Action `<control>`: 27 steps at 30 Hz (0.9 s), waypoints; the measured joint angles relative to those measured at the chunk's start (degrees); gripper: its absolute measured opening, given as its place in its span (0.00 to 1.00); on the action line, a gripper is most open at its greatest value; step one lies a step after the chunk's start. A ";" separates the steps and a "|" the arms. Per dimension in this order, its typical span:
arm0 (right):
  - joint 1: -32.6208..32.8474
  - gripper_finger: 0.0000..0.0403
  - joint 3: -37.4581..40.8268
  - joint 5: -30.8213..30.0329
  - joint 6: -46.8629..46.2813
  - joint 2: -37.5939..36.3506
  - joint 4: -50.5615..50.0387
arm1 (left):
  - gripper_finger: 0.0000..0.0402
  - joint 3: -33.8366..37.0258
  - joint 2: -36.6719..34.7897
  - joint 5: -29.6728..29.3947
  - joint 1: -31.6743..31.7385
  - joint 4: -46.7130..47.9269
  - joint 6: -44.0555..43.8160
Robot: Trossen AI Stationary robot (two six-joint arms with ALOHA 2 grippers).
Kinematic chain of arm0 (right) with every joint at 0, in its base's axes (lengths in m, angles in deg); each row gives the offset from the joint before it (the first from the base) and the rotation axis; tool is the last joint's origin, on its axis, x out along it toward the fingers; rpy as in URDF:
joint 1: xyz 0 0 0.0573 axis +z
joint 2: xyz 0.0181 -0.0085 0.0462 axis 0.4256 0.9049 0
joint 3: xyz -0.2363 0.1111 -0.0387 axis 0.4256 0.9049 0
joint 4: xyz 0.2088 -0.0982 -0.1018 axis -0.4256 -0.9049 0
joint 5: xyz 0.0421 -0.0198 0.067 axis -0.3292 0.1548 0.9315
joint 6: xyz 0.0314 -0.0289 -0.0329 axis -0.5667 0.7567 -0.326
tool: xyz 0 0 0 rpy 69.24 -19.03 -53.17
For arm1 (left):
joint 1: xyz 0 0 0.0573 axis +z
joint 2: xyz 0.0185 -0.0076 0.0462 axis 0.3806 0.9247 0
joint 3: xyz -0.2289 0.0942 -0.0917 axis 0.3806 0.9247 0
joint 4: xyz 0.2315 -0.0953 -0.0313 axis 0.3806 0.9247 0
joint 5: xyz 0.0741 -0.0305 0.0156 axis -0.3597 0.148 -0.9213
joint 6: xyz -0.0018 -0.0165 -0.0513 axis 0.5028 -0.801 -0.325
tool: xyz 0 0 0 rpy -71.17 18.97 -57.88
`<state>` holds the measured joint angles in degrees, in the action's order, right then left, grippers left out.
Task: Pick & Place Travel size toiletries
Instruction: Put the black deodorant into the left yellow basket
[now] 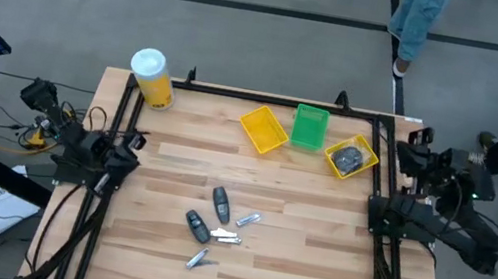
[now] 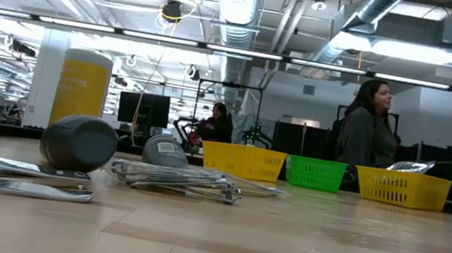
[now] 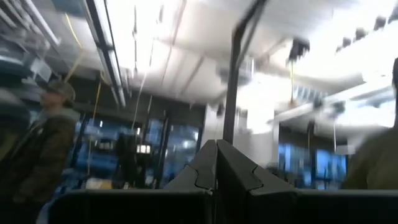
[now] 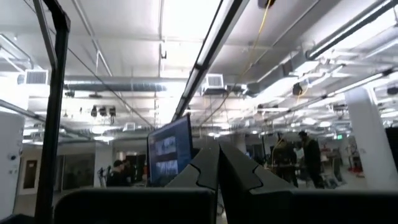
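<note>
Pale blond wood planks with visible grain form the surface (image 1: 315, 232), framed in black, where dark grey oblong toiletries (image 1: 220, 204) and shiny silver clippers (image 1: 247, 219) lie together. Along its far edge stand two bright yellow lattice-walled trays (image 1: 263, 129), the right-hand one (image 1: 351, 158) filled with grey pieces, with a vivid green tray (image 1: 309, 127) between them. At the far left corner stands a yellow canister (image 1: 151, 78) topped by a white lid, while both arms and their end effectors, left (image 3: 216, 163) and right (image 4: 219, 167), are matte black.
</note>
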<state>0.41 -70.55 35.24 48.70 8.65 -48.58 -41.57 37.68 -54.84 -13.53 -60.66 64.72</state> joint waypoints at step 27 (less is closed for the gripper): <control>0.07 0.00 10.67 11.01 -11.34 -0.02 -3.76 | 0.00 0.02 -0.11 1.38 -0.02 -2.19 -5.50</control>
<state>0.48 -59.88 46.25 37.35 8.63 -52.34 -41.55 37.57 -53.46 -13.55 -62.85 59.22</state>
